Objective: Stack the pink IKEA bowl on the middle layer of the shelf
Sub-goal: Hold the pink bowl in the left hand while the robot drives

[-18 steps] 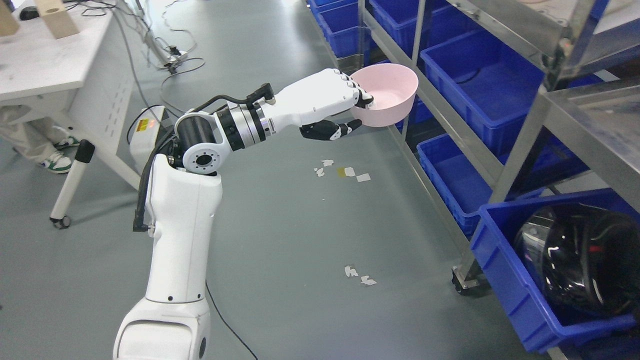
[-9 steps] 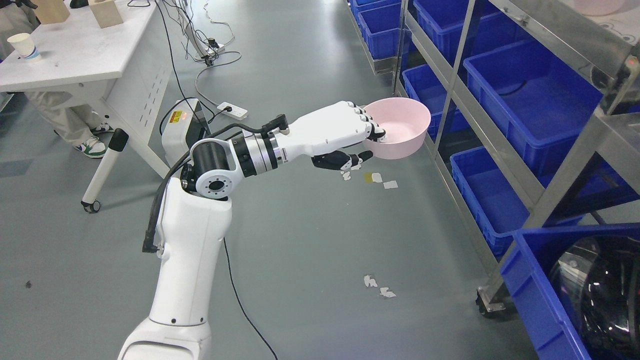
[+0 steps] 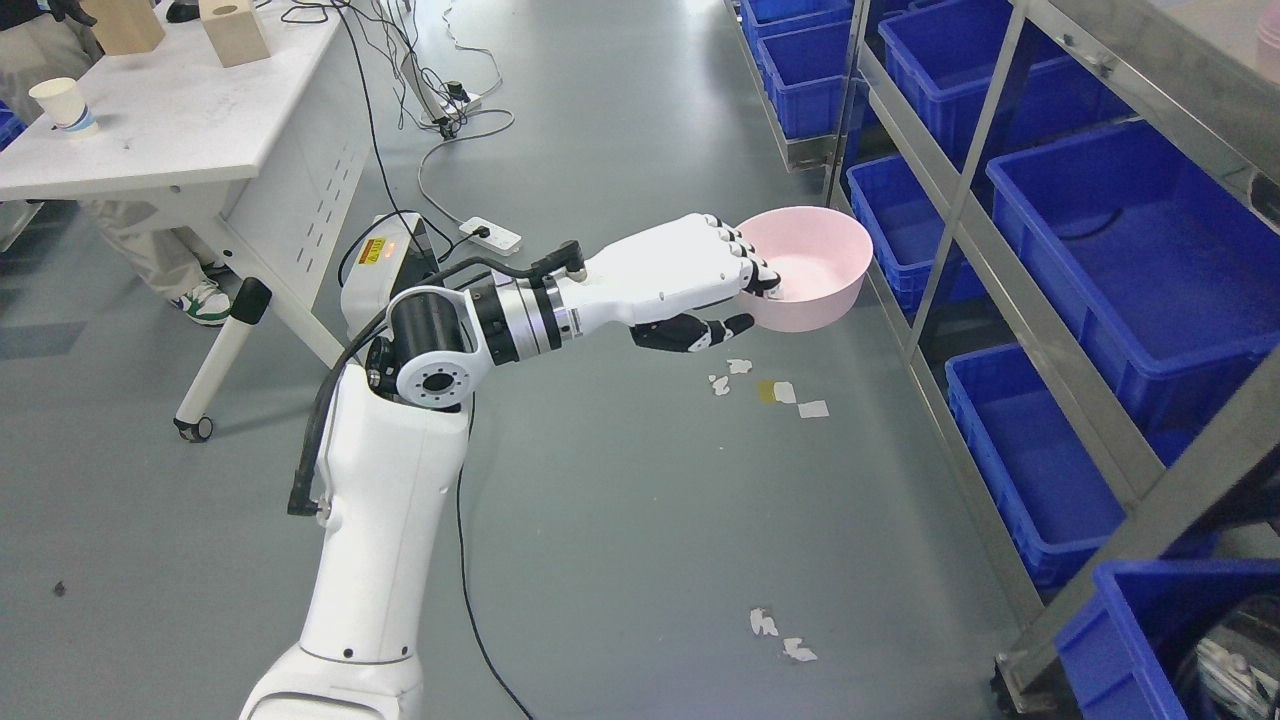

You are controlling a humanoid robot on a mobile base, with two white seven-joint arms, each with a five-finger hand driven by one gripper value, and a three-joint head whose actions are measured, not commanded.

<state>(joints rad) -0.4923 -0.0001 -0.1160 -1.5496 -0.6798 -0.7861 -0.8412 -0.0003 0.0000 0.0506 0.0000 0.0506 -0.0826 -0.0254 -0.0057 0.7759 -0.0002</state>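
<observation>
My left hand (image 3: 745, 300) is shut on a pink bowl (image 3: 815, 270), fingers over its near rim and thumb under it. The arm reaches out from the lower left and holds the bowl upright in the air over the grey floor. The bowl hangs just left of the metal shelf rack (image 3: 1010, 300), next to one of its upright posts (image 3: 945, 215). A strip of pink shows on the top shelf at the right edge (image 3: 1270, 35); I cannot tell what it is. The right arm is out of view.
Blue bins fill the rack, among them one at mid level (image 3: 1120, 240) and one on the bottom layer (image 3: 1030, 460). A white table (image 3: 150, 120) with a paper cup (image 3: 65, 105) stands at upper left; a person's legs show behind it. Cables and a power strip (image 3: 490, 235) lie on the floor.
The whole picture has shifted, so the camera has moved; the rack now sits further right and lower. The left hand still holds the bowl the same way, close beside the rack.
</observation>
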